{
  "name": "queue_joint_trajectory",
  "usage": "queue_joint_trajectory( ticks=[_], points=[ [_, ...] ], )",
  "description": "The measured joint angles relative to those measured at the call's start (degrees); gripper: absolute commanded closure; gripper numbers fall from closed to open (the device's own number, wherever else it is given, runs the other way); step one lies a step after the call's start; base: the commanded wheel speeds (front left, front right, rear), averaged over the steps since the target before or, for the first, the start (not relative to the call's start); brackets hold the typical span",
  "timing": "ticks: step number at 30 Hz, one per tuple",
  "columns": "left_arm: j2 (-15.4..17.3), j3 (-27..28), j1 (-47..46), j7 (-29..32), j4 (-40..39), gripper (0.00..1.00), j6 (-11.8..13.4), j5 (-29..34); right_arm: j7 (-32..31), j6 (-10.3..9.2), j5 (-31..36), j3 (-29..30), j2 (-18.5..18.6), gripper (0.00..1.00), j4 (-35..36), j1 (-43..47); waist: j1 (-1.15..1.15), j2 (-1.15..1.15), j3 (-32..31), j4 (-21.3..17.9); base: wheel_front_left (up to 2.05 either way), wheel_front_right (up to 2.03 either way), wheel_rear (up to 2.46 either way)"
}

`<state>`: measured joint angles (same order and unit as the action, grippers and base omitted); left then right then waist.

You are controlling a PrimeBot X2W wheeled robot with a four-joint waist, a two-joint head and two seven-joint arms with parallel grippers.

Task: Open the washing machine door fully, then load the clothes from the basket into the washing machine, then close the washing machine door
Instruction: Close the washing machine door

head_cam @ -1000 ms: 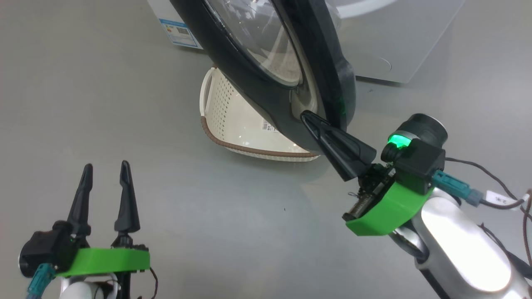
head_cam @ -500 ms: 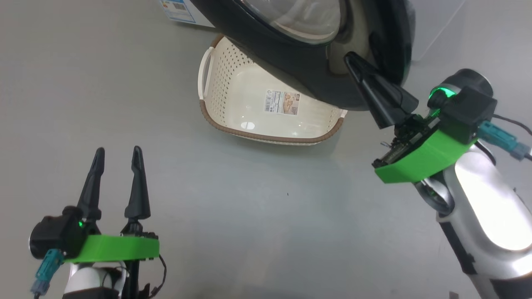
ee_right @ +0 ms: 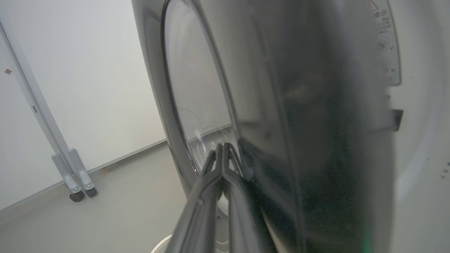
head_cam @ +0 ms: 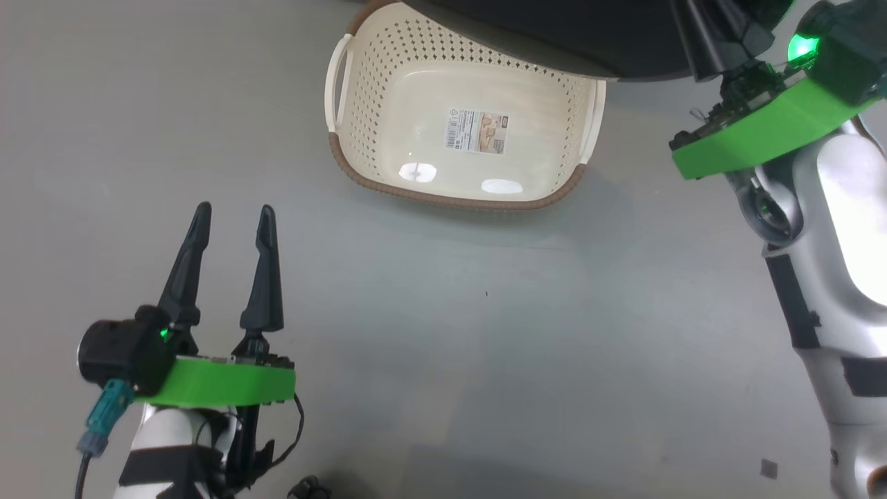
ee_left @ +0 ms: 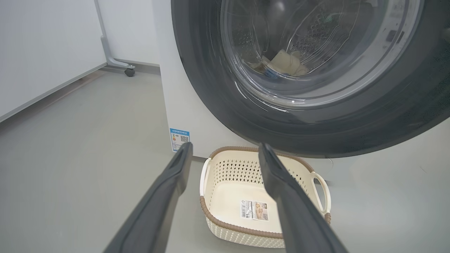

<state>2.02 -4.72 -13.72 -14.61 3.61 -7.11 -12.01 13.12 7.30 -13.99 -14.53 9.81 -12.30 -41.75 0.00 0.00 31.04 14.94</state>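
Cream basket beneath black-rimmed door

Cream basket with brown rim; glossy black washing machine door; green gripper mounts.

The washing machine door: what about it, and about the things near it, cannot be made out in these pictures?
- Head view: the washing machine door is cut off by the top edge.
- Right wrist view: the door is close and blurred beside the shut right gripper; whether it is latched cannot be told.
- Left wrist view: the clothes lie behind reflecting glass; their number is unclear.
- Head view: the label in the basket has print too small.
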Motion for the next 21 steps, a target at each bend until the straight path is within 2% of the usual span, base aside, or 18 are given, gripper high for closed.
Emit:
queue_joint_trajectory(
  ticks=[14,21],
  points=[
    [-0.1,-3.6,-4.8,0.0,-0.1,0.00,-0.2,-0.4,1.1,0.00,0.5,4.2,0.3,1.00,-12.4,-16.8,0.01,0.00,5.6,1.6,0.00,0.00,0.00],
    [-0.2,-5.1,-6.6,0.0,-0.1,0.00,-0.2,-1.2,1.3,0.01,1.1,5.7,0.8,1.00,-16.8,-22.1,0.00,0.00,7.8,2.3,0.00,0.00,0.00]
  ],
)
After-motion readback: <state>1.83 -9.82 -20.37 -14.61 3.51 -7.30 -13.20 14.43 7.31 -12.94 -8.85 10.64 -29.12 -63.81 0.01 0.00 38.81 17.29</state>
